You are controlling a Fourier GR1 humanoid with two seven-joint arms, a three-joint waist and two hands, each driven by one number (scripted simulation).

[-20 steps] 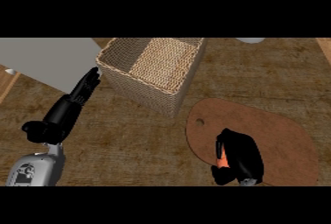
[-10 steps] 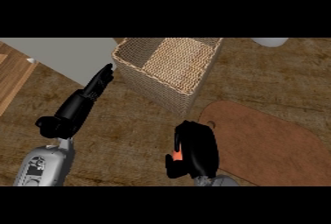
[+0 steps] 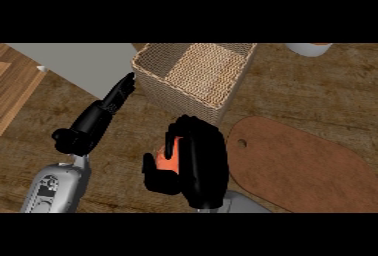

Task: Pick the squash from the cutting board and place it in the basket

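At the middle of the head view, low toward six o'clock, the right hand [image 3: 198,165] sits above the wooden counter [image 3: 310,95] with its dark fingers curled round the squash [image 3: 167,159]. Only a small orange patch of the squash shows, at about nine o'clock of the palm, between the thumb and the curled fingers; the rest is hidden behind the black hand. The hand and squash are off the cutting board [image 3: 303,165], just beside its left edge, and the board lies at roughly three to four o'clock of the hand, a brown rounded slab with a small hole near its upper left end. The basket [image 3: 193,75] stands at about twelve o'clock of the right hand, a woven square tub with pale walls and an open top; its near corner is close to the fingertips, but the squash is not over its opening. The left hand [image 3: 100,117] is at about nine to ten o'clock of the view, its fingers stretched out straight and pointing up toward one o'clock, holding nothing; the fingertips end just beside the basket's left wall, and I cannot tell whether they touch it. Its grey forearm [image 3: 55,187] comes in from the lower left. A white cup-like object [image 3: 308,48] is cut off by the upper edge at about one o'clock, well apart from both hands.
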